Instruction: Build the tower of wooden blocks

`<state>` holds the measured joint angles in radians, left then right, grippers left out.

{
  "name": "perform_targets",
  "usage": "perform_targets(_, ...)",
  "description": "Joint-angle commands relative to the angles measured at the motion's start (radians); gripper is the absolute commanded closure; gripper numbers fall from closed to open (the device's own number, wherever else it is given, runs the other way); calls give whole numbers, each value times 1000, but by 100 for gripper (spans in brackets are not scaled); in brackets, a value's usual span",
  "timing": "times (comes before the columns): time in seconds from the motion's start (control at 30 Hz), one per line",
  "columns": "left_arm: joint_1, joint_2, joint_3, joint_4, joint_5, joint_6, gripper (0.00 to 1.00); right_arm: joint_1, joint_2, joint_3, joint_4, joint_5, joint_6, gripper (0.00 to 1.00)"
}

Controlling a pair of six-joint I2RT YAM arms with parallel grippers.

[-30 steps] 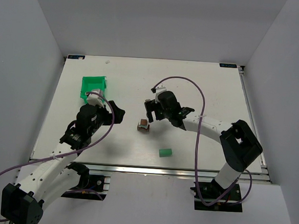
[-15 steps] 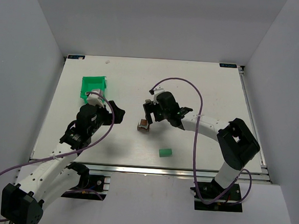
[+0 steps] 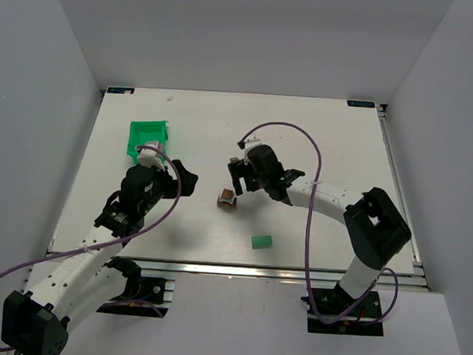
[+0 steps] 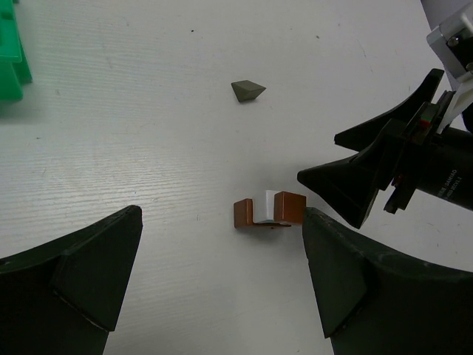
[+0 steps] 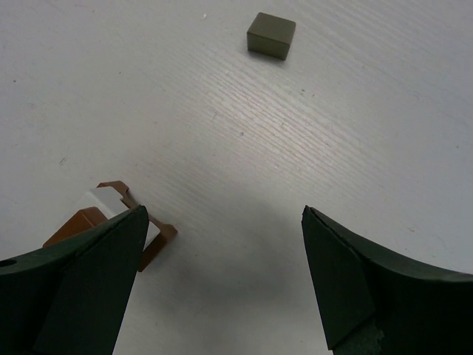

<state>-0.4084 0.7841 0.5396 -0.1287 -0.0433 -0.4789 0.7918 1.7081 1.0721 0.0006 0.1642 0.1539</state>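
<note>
The wood block tower (image 3: 227, 199) is a low brown base with a whitish block set in it, standing mid-table. My left gripper (image 3: 186, 179) hangs to its left, open and empty; in the left wrist view the tower (image 4: 270, 209) lies just beyond the gripper (image 4: 219, 214). My right gripper (image 3: 238, 180) hovers close behind the tower, also open and empty, and its black fingers (image 4: 362, 185) show beside the tower. In the right wrist view the gripper (image 5: 223, 211) stands wide, and its left finger covers part of the tower (image 5: 111, 203).
A loose green block (image 3: 261, 241) lies nearer the front edge, out of sight in the wrist views (image 5: 271, 35) (image 4: 247, 90). A green plastic bin (image 3: 148, 136) (image 4: 11, 52) stands at the back left, behind the left arm. The right arm's purple cable arcs over the table.
The right gripper has edged slightly left, closer to the tower. The left arm and the blocks have not moved.
</note>
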Motion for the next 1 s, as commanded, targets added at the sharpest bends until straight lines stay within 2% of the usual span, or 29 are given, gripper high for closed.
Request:
perform_targets(0.0, -3, -13, 43, -3, 13, 8, 2, -6, -57, 46, 15, 93, -2, 11)
perform_targets(0.17, -3, -17, 45, -3, 19, 2, 2, -11, -146, 2, 6, 184, -1, 11)
perform_targets(0.33, -3, -19, 42, 0, 23, 2, 2, -12, -300, -96, -60, 143, -37, 11)
perform_targets(0.43, -3, -19, 37, 9, 34, 3, 2, -11, -404, -201, -102, -36, -132, 10)
perform_targets(0.5, -3, -16, 34, 17, 42, 8, 2, -11, -462, -267, -152, -264, -212, 11)
perform_targets(0.57, -3, -13, 34, 18, 42, 10, 2, -8, -498, -311, -211, -368, -298, 10)
perform_targets(0.6, -3, -11, 34, 23, 43, 13, 2, -5, -499, -322, -232, -462, -333, 11)
perform_targets(0.63, -3, -9, 31, 27, 80, 14, 2, -2, -499, -328, -250, -472, -362, 10)
perform_targets(0.83, -3, -8, 26, 28, 100, 29, 2, 7, -383, -339, -330, -408, -445, 11)
perform_targets(0.97, -3, -13, 26, 26, 109, 39, 2, 24, -363, -356, -344, -446, -548, 11)
